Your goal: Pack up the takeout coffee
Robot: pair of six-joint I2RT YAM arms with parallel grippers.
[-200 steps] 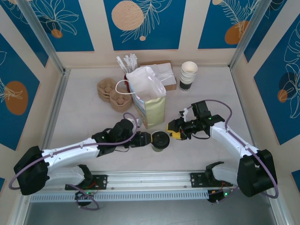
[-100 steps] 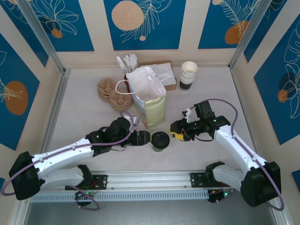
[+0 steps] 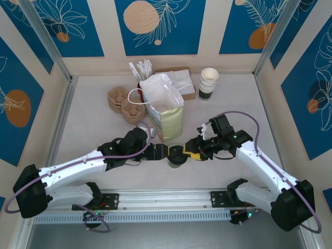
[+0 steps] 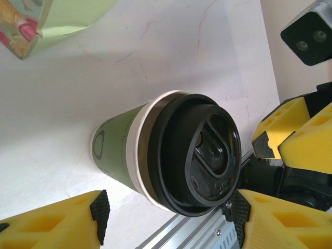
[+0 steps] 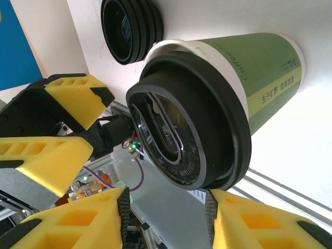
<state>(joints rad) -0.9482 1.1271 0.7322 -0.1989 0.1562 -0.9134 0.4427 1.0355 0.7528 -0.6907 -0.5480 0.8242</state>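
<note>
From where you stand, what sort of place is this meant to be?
Probably a staged café takeout counter: a lidded green coffee cup stands in front, with a stack of paper cups, cardboard cup carriers and a carry bag behind it.

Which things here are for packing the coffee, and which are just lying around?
For the job: green coffee cup with black lid; paper bag; maybe the cardboard cup carriers.
Lying about: stack of white cups; pile of black lids; white sticks; brown box.
</note>
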